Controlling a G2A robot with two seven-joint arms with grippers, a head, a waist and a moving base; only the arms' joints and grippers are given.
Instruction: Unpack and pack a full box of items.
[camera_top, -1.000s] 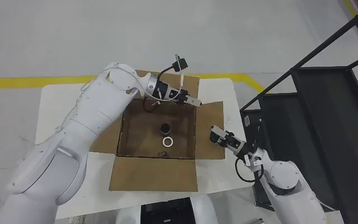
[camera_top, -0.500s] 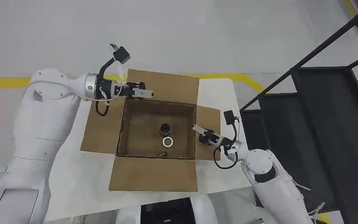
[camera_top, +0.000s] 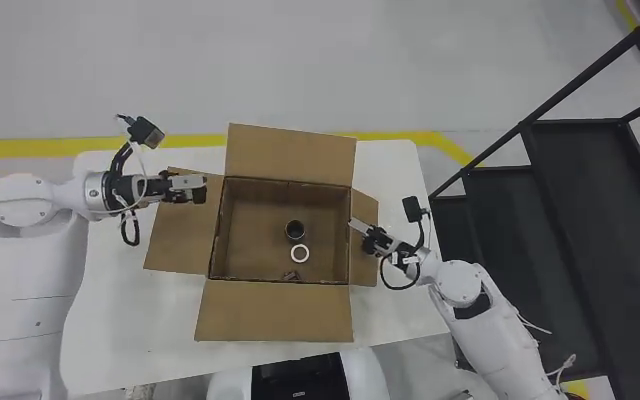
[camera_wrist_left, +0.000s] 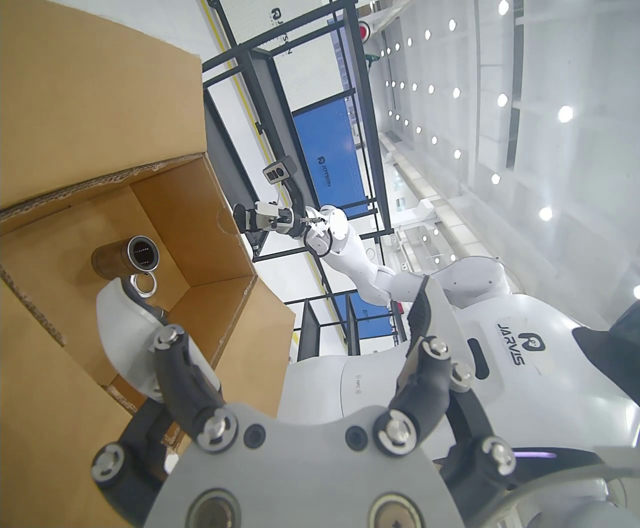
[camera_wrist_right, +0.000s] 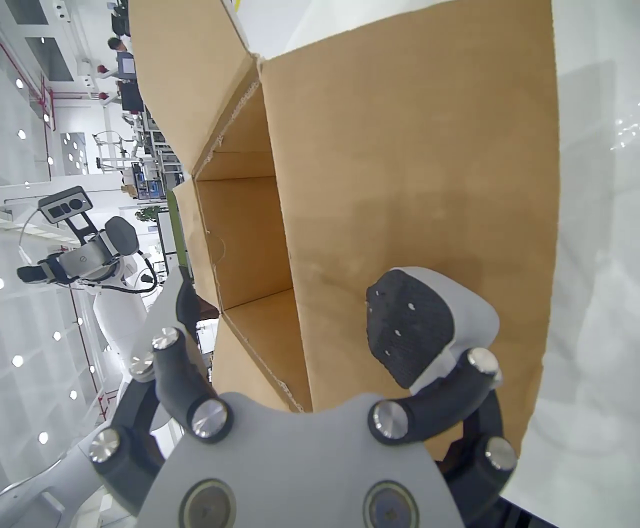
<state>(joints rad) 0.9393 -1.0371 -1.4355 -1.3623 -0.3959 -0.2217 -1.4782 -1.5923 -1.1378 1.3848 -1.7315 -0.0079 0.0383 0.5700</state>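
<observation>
Pale grey floor (camera_top: 400, 60) all around, and a yellow line (camera_top: 60, 147) runs across it behind the white table (camera_top: 110, 300). Black metal steps (camera_top: 570, 200) stand just beside the table's right end. Overhead, round ceiling lights (camera_wrist_left: 565, 114) glow, and blue panels (camera_wrist_left: 325, 160) sit behind a black frame (camera_wrist_left: 372, 135).

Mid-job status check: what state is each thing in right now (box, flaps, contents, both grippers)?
box, open, upright on the table
right flap, sloping down, beneath the right gripper
near flap, folded out flat
dark cylinder, standing on end on the box floor
white ring, lying flat beside the cylinder
left gripper, jaws open, over the left flap
right gripper, jaws open
</observation>
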